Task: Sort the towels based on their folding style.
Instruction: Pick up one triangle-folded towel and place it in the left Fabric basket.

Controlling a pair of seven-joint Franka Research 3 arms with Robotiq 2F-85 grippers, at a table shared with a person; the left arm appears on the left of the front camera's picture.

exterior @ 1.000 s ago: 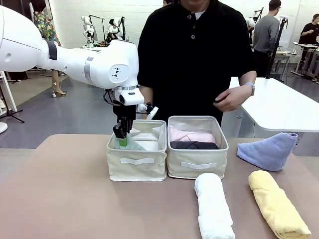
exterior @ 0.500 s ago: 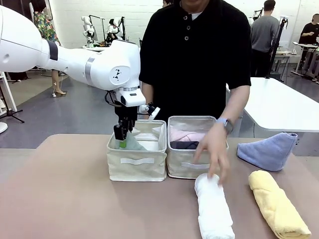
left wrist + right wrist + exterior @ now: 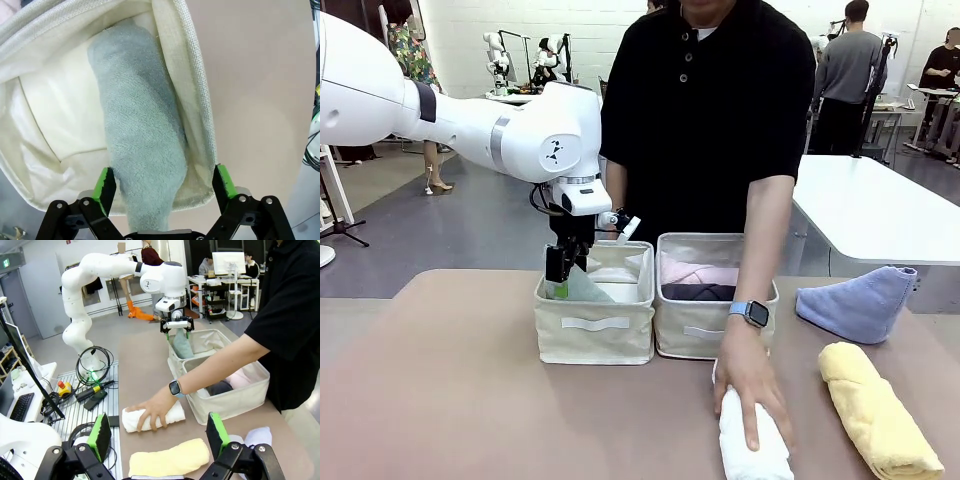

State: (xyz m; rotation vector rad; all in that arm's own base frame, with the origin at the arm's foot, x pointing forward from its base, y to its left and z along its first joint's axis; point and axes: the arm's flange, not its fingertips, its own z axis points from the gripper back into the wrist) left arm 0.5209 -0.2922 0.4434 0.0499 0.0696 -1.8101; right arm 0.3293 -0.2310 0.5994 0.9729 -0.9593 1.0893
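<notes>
While left gripper (image 3: 164,181) and right gripper (image 3: 159,432) gape, two bins (image 3: 595,345) (image 3: 715,345) hold three towels (image 3: 582,288) (image 3: 705,273) (image 3: 698,292); three towels (image 3: 755,450) (image 3: 875,410) (image 3: 860,300) lie outside.

You have two cream fabric bins, the left bin (image 3: 595,335) and the right bin (image 3: 715,340), side by side in the middle of the brown table (image 3: 440,400). Just behind them stands a person in a black shirt (image 3: 720,110) wearing a wristwatch (image 3: 752,313). A white table (image 3: 880,215) sits farther back.
</notes>
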